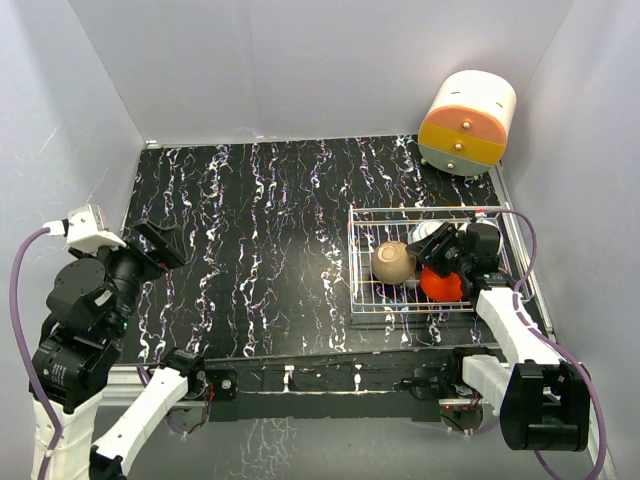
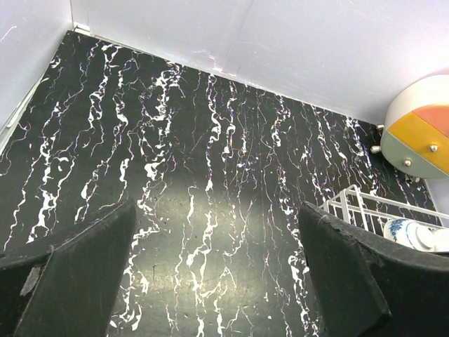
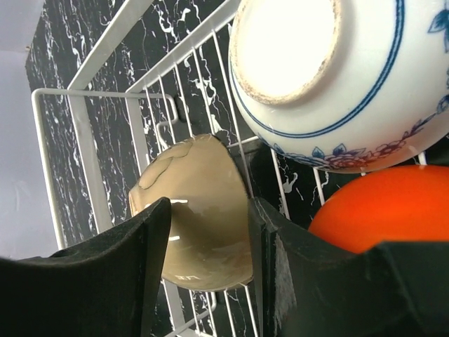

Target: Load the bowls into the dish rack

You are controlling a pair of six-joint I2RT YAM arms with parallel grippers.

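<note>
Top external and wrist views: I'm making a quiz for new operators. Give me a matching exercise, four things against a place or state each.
1 round cream-and-orange drawer cabinet
2 blue-and-white patterned bowl
3 left tool
4 tan-gold round bowl

A left end of silver wire dish rack
B in rack, foot ring showing
C far right corner, outside rack
D open, empty

Pairs: 1-C, 2-B, 3-D, 4-A

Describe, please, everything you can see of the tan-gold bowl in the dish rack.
The tan-gold bowl is small, round and glossy, seemingly glazed ceramic. It lies tipped in the left part of the wire dish rack, resting on its grid, left of the blue-and-white bowl and red-orange bowl. The right gripper is just to the right of it, not gripping it.
</note>
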